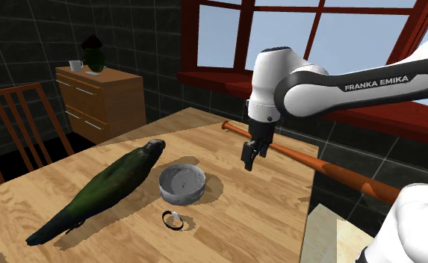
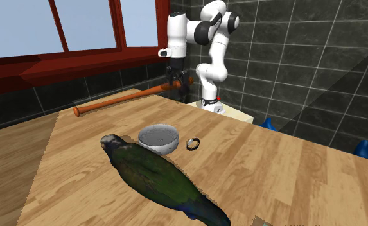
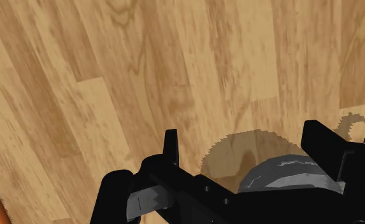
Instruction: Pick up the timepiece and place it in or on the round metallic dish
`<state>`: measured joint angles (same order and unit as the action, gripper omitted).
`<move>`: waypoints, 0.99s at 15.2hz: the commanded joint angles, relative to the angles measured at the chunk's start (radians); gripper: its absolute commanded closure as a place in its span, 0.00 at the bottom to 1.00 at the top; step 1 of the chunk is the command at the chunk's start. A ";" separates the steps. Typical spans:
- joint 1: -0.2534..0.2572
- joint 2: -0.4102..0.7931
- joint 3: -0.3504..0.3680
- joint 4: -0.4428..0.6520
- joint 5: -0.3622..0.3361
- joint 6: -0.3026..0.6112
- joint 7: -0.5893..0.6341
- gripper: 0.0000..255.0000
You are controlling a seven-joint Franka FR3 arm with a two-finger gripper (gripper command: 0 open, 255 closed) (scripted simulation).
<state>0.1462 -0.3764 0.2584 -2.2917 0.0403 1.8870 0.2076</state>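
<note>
The timepiece is a small dark wristwatch (image 1: pixel 172 218) lying flat on the wooden table (image 1: pixel 234 224), just in front of a round grey metallic bowl (image 1: pixel 182 183). The second exterior view has the watch (image 2: pixel 192 144) right beside the bowl (image 2: pixel 158 137). My black gripper (image 1: pixel 251 157) hangs open in the air, off to the shoulder view's right of the bowl and close to the bat, holding nothing. In the wrist view the fingers (image 3: pixel 170 143) stand apart over bare table, and the bowl's rim (image 3: pixel 283 175) shows behind them. The gripper (image 2: pixel 178 82) is well above the tabletop.
A large green parrot figure (image 1: pixel 100 190) lies along the table beside the bowl. An orange-brown baseball bat (image 1: pixel 332 170) lies across the table's far side, under the arm. A wooden chair (image 1: pixel 18 127) and a dresser (image 1: pixel 100 97) with a mug (image 1: pixel 75 66) stand beyond the table.
</note>
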 commanded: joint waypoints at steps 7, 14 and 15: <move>0.043 0.255 0.124 0.152 -0.068 0.104 0.142 0.00; 0.108 0.497 0.195 0.338 -0.195 0.135 0.280 0.00; 0.121 0.534 0.201 0.369 -0.216 0.135 0.299 0.00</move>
<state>0.2533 0.1208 0.4511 -1.9602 -0.1548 2.0282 0.4845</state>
